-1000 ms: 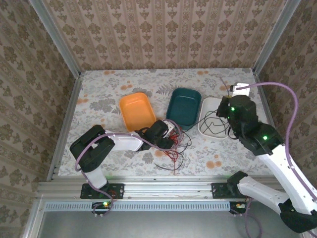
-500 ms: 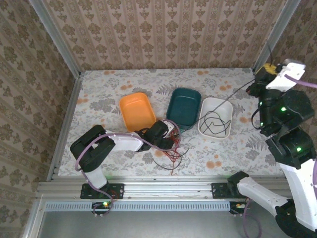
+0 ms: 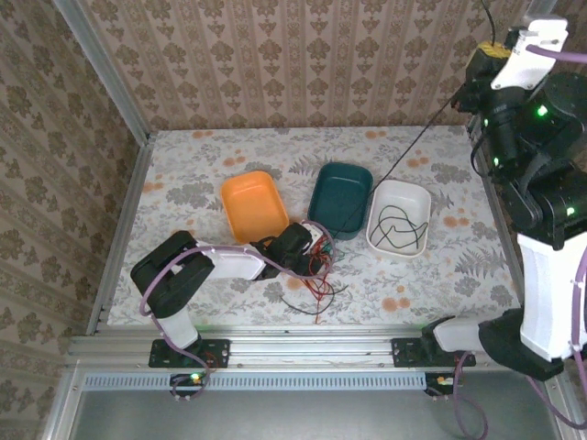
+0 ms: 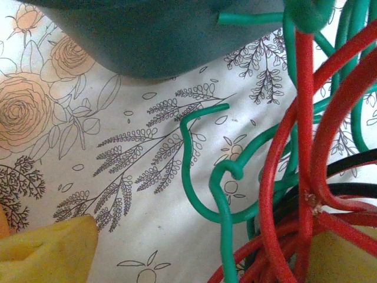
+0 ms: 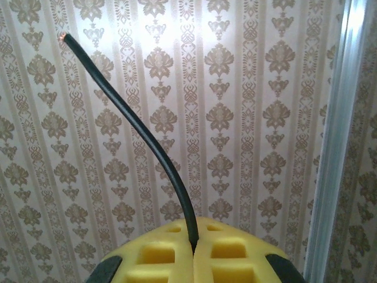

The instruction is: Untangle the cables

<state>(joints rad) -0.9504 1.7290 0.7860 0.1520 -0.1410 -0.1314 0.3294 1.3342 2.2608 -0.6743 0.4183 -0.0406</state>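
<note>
Cables [image 3: 312,280], red, green, black, lie tangled at 6 o'clock between the spread fingers of the left gripper [image 3: 315,247]. Right gripper [image 3: 481,66], high at 2 o'clock, pinches a black cable [image 3: 413,148] trailing down to the tangle.

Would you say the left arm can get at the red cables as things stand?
Probably yes: the left gripper hangs open right at the red cables, though green cables twist among them.
</note>
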